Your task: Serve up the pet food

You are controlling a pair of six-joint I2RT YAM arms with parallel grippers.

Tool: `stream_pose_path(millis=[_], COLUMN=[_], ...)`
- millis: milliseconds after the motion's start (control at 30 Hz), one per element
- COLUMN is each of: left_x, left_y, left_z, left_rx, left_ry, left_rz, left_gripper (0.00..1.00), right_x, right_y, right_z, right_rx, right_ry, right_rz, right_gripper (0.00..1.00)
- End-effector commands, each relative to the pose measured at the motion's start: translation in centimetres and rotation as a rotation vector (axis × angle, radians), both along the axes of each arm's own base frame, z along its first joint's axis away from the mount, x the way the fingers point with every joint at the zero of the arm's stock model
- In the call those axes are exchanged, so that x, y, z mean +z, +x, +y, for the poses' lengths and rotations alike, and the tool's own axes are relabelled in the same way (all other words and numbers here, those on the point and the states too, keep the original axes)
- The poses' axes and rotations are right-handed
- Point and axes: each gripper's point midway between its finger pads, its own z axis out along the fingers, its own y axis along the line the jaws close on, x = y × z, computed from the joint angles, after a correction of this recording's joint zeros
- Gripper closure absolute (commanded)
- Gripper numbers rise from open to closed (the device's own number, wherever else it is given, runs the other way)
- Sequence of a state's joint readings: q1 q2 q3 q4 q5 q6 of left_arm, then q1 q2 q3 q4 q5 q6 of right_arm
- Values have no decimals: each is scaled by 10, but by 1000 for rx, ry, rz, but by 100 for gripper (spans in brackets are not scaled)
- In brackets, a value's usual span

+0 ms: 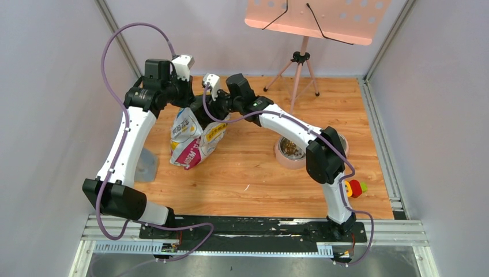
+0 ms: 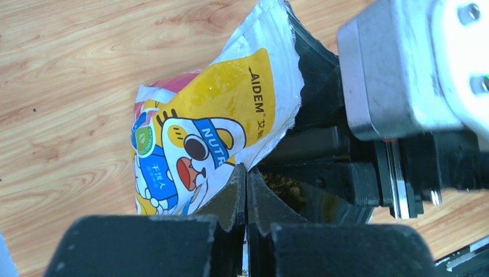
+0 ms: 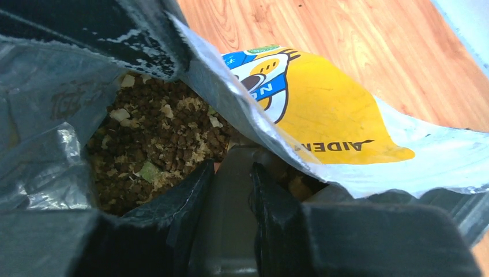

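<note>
Left wrist: "AIDEM" and "NUTR" on bag holding pet food.

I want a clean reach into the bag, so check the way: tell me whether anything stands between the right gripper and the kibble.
Nothing visible does. The bag gapes open at its mouth, and the kibble lies bare just beyond the right gripper. Its foil walls stand off to the sides.

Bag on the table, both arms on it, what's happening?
The left gripper is shut on the torn top edge of the bag, holding it up. The right gripper is down in the bag's mouth, just above the pet food, its fingers around a grey handle whose far end is hidden. The bowl to the right already holds some food.
</note>
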State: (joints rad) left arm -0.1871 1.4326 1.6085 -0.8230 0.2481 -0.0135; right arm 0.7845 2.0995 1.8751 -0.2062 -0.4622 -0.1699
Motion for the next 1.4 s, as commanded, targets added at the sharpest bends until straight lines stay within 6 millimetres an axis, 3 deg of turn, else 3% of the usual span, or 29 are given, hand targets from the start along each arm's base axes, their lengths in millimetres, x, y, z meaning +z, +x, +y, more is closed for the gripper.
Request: stream_pose_path(millis=[0, 233, 600, 700, 933, 1367], left_x=[37, 39, 30, 29, 28, 27], left_y=[21, 26, 26, 26, 22, 22], left_z=[-9, -7, 0, 1, 7, 22], left_rx=[-17, -14, -19, -23, -22, -40], left_ry=[-51, -31, 30, 44, 80, 205], left_rz=[-150, -164, -153, -149, -137, -150], left_gripper=[100, 100, 100, 100, 100, 100], right_x=[-28, 27, 101, 105, 104, 121], right_y=[-71, -54, -13, 4, 21, 37], right_z=[7, -7, -34, -42, -64, -99], right_rx=[147, 174, 117, 51, -74, -131], right_ry=[-28, 133, 318, 363, 421, 521], right_rz=[425, 663, 668, 750, 945, 1064], right_gripper=[100, 100, 100, 100, 100, 100])
